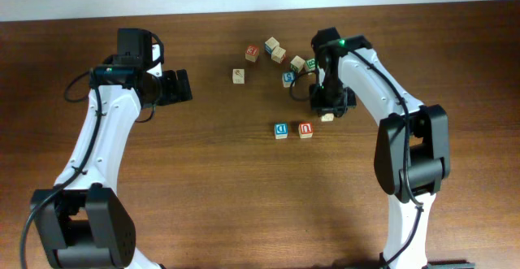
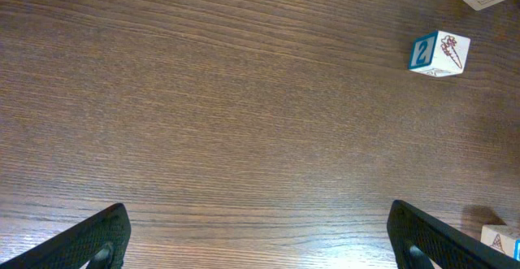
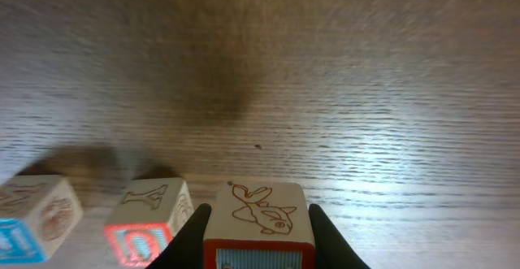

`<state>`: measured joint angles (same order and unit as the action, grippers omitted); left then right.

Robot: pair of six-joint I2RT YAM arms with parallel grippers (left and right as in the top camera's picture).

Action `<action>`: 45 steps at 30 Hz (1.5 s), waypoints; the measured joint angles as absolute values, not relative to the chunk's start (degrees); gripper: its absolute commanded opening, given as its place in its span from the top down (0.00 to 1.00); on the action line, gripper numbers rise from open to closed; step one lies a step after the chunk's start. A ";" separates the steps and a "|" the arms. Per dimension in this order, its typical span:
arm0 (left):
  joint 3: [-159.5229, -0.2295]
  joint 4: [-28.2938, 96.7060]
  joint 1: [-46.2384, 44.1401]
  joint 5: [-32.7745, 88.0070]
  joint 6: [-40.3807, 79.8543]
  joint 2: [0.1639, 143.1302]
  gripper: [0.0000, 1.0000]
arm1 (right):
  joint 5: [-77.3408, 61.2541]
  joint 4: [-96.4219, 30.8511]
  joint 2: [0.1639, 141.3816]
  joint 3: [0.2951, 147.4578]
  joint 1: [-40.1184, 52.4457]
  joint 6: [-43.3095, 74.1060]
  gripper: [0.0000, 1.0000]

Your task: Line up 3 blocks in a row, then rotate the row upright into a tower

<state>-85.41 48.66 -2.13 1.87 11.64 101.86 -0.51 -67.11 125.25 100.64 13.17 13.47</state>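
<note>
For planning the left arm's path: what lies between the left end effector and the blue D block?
Only bare table lies between the left end effector and the blue D block, as the overhead view shows.

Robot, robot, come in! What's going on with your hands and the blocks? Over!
Left gripper open, empty. Right gripper shut on fish block. Red block close beside it, blue block next along.

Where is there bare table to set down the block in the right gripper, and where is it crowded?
Bare wood lies between the left gripper and the blue D block, and on the robot's side of that block and the red block. It is crowded beyond the right gripper, which holds the fish block: several loose blocks cluster there.
</note>
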 measured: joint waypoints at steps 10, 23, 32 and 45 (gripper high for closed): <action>-85.41 48.64 -2.13 1.87 11.64 101.86 0.01 | -3.92 -60.53 124.75 92.64 13.45 13.47 0.85; -85.41 48.66 -2.13 1.87 11.64 101.86 0.01 | -5.48 -65.63 124.55 92.62 14.20 13.50 0.52; -85.41 50.22 -4.93 1.89 11.81 101.86 0.48 | -5.91 -76.38 115.18 100.25 11.09 13.52 0.60; -85.52 48.53 -16.78 7.55 16.21 105.95 1.00 | -7.03 -61.98 112.55 85.52 6.46 13.63 0.93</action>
<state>-85.52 48.53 -16.78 7.55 16.21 105.95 -7.03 -61.98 112.55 85.52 6.46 13.63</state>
